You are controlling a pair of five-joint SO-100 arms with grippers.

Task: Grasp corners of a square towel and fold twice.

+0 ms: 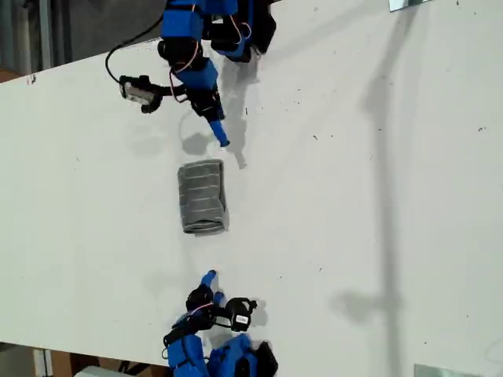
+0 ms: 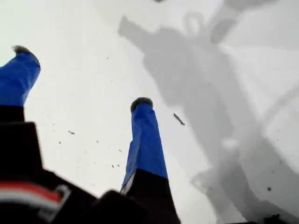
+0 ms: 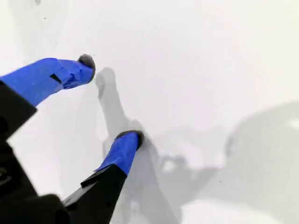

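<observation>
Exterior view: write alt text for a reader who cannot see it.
A grey striped towel, folded into a small rectangle, lies on a white table. Two blue robot arms face it, one from the view's top and one from its bottom, neither touching the cloth.

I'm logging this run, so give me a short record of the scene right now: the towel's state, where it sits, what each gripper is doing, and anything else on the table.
towel: folded into a compact grey striped bundle, lying flat
place: on the white table, between the two arms in the exterior view
contact: no gripper touches it
my first gripper: open, empty, only table in view
my second gripper: open, empty, only table in view
which arm is which: wrist views do not show
other items: small specks and two metal plates at the table's edges
</observation>
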